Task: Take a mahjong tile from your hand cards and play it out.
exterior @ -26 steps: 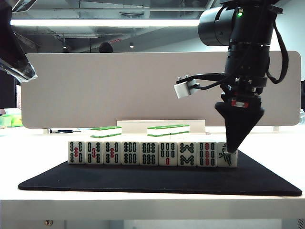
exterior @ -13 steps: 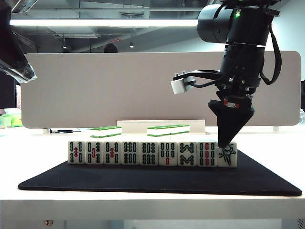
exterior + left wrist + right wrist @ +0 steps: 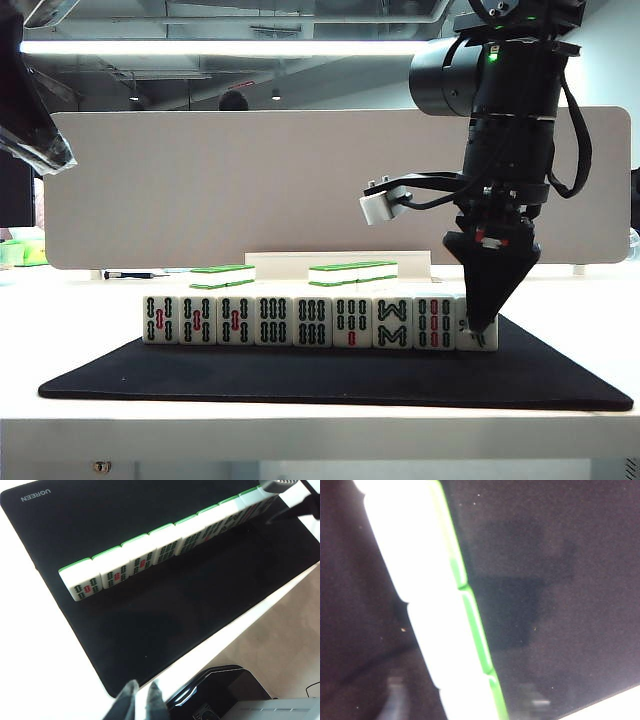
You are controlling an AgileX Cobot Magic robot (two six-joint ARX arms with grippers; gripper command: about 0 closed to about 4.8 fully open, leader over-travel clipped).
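The hand cards [image 3: 310,321] stand in a row on the black mat [image 3: 300,385], faces toward the exterior camera. The mahjong tile [image 3: 489,342] is the right end of that row, its bird face mostly hidden behind my right gripper [image 3: 480,322], which points straight down onto it. In the right wrist view that tile [image 3: 470,705] sits between the blurred fingers of the right gripper [image 3: 465,700], with mat showing on both sides, so the jaws are open around it. My left gripper [image 3: 142,702] hovers off the mat's near edge, fingers close together, holding nothing. The row [image 3: 165,545] shows in the left wrist view.
Two short rows of green-backed tiles [image 3: 225,272] [image 3: 350,270] lie flat behind the mat. A white board [image 3: 300,190] stands across the back. The left arm [image 3: 30,120] hangs at the upper left edge. A black device [image 3: 220,690] sits below the table edge.
The right gripper shifted slightly left above the end tile, then sank lower over it, covering more of its face. The tiles and the left arm have not moved.
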